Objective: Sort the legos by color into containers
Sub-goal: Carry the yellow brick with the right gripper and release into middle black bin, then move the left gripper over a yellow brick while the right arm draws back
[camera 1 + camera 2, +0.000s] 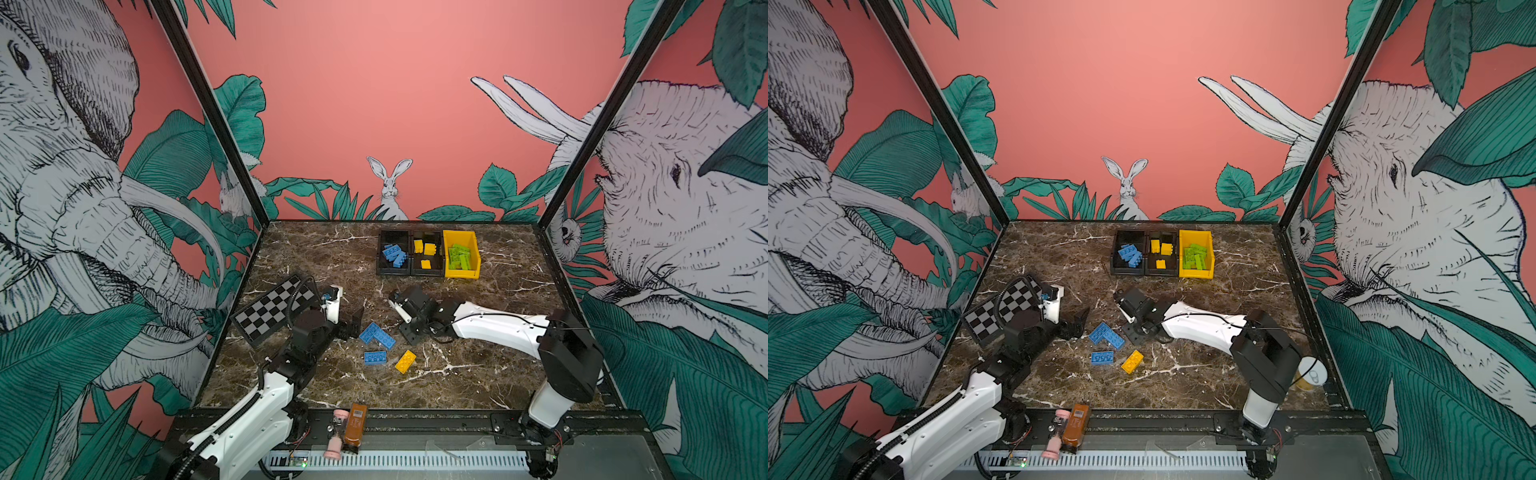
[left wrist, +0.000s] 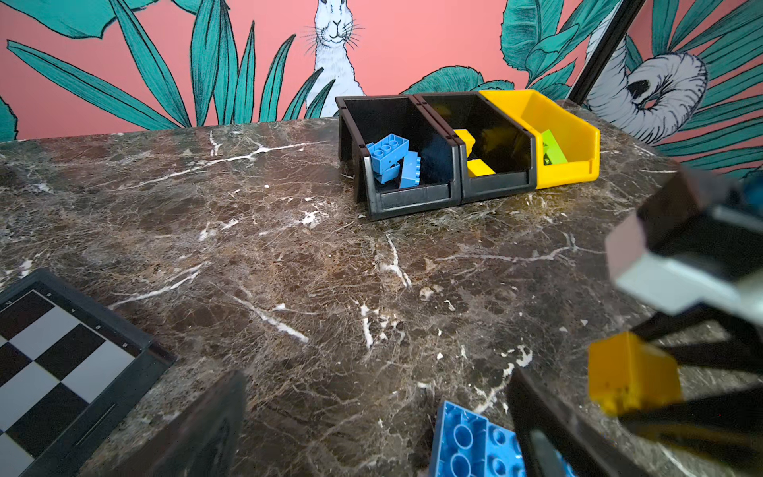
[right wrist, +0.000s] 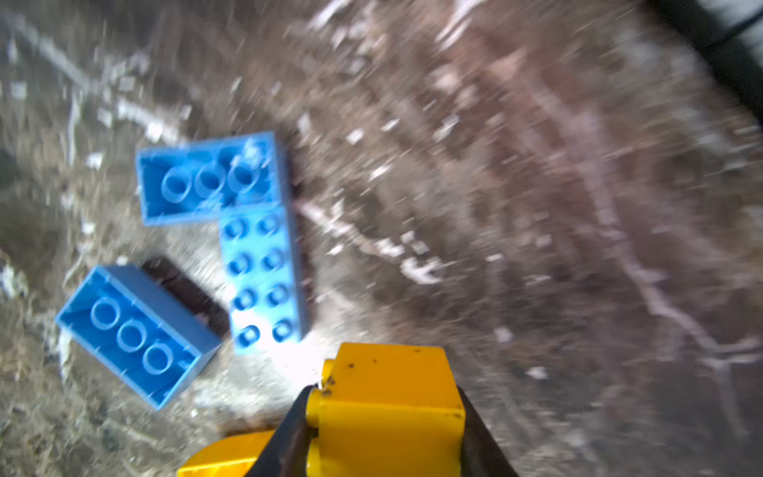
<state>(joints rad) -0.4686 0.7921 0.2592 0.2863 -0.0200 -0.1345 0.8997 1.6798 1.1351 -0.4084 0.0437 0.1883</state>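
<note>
Lime green studded bricks [image 1: 459, 257] are held in the yellow plastic bin [image 1: 462, 272], yellow bricks [image 1: 429, 249] in the middle black bin [image 1: 427, 271] touching it, and blue bricks [image 1: 394, 254] in the outer black bin [image 1: 392, 271]. In front of it, a small yellow brick [image 2: 631, 371] is clamped by the right tool [image 3: 382, 396]. The left tool [image 2: 375, 392] is spread apart.

Both top views are bright and evenly lit, sharp at centre, with the walls bowing toward the edges. My right wrist view is smeared by motion. Glare whitens the tabletop [image 3: 285, 363] beside the blue bricks [image 3: 260, 268]. In my left wrist view the yellow brick [image 2: 631, 371] is out of focus.
</note>
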